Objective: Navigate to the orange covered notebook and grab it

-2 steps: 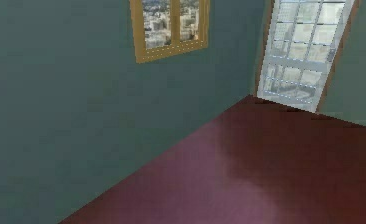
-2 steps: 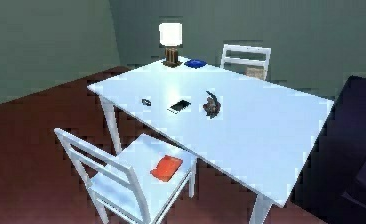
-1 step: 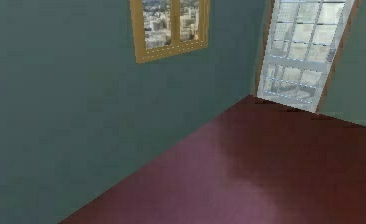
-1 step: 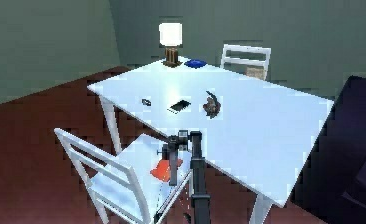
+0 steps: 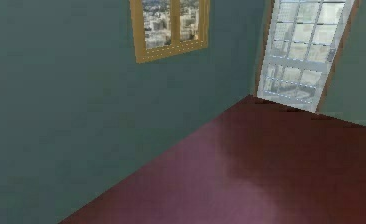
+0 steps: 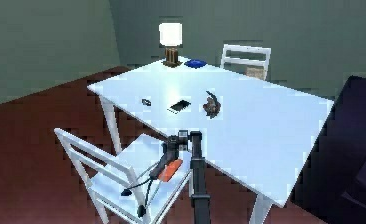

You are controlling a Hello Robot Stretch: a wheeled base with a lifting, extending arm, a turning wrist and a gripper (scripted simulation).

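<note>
Arm side view: an orange slab, likely the notebook, is seen at the end effector by the worktop's near edge; whether held cannot be told. Judged light, stiff; best taken edgewise.

no text, label, number or sign can be read in either view. the two small white squares at the arm's far end carry black marks, seemingly patterns rather than letters. the pale flat thing on the worktop is too small to show print.
</note>
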